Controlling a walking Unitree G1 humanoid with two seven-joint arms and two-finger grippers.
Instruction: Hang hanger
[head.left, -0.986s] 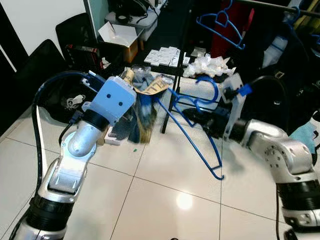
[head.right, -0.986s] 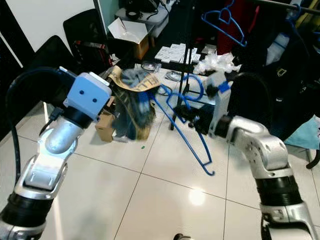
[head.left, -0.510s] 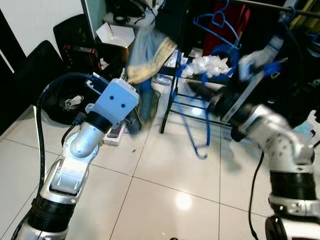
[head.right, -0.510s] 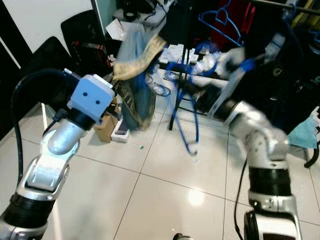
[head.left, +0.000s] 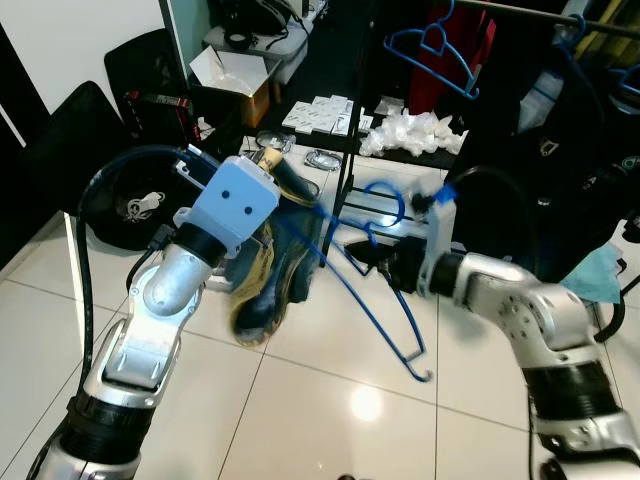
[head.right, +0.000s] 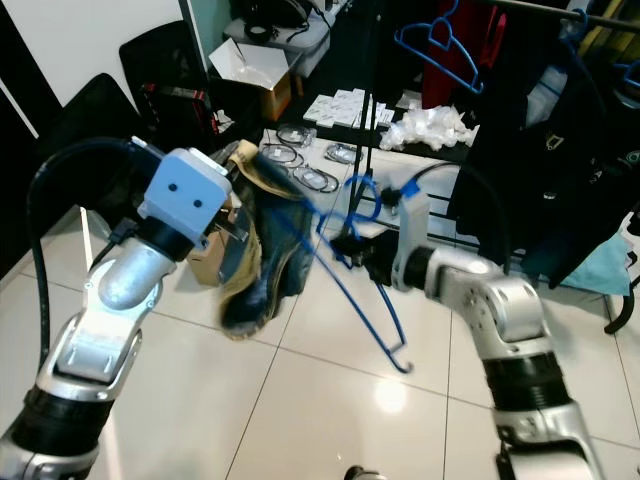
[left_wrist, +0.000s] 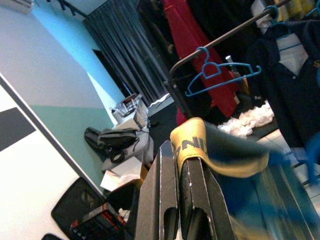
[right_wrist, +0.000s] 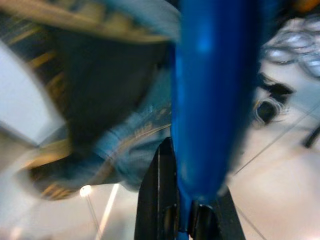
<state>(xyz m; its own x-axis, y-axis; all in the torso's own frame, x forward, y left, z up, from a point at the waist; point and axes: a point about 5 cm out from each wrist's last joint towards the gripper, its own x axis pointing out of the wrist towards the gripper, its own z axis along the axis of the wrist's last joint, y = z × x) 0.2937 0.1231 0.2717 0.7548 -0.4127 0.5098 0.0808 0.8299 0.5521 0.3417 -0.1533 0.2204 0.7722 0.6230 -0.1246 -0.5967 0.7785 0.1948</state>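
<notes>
1. Left eye view: the right gripper (head.left: 385, 268) is clamped on the blue hanger (head.left: 372, 282), whose hook curls just above the gripper while one long arm slants down from it toward the tiled floor (head.left: 300, 400). The left gripper (head.left: 285, 185) pinches a dark blue and yellow garment (head.left: 268, 290), which droops below it and touches the hanger's upper end (the cloth is blurred).
2. Right eye view: beyond both grippers stands a black rack (head.right: 372, 90), and a second blue hanger (head.right: 440, 42) hangs from its rail well above the right gripper.
3. Left wrist view: the fingers (left_wrist: 172, 200) are together on a yellow-edged fold of the garment; the rail with the spare hanger lies far ahead.
4. Right wrist view: the hanger's blue bar sits between the closed fingers (right_wrist: 157, 210), the blurred garment just beyond it.
</notes>
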